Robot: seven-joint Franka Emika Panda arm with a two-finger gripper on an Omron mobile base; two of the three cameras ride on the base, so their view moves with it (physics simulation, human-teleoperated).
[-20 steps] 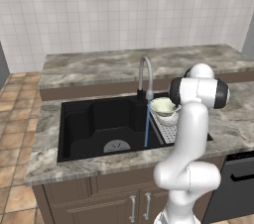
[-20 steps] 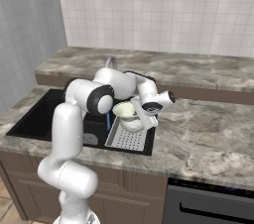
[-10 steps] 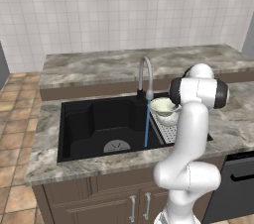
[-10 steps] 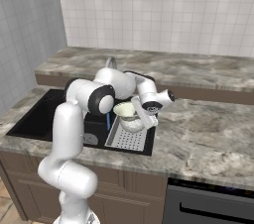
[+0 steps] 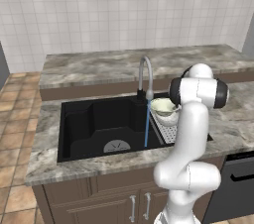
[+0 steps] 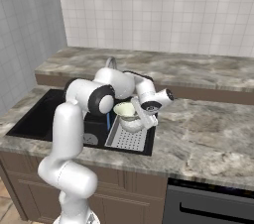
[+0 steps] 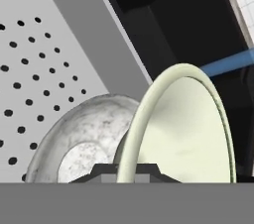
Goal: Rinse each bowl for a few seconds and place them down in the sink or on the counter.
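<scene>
Two bowls sit over the grey perforated tray (image 6: 128,140) at the right end of the black sink (image 5: 99,119). The cream bowl (image 6: 125,109), light green inside, is pinched by its thin rim in the closed gripper (image 6: 138,116), raised above the whitish-grey bowl (image 7: 82,136) lying in the tray; the hand view shows the rim seated between the fingers. Both look like rigid, glazed, thin-walled ware: probably light, slick when wet, and liable to chip, so a rim hold is narrow and calls for slow tilting. A blue water stream (image 5: 147,124) falls from the curved steel faucet (image 5: 145,75), just left of the held bowl. Marbled stone counter (image 6: 208,139) surrounds the basin.
</scene>
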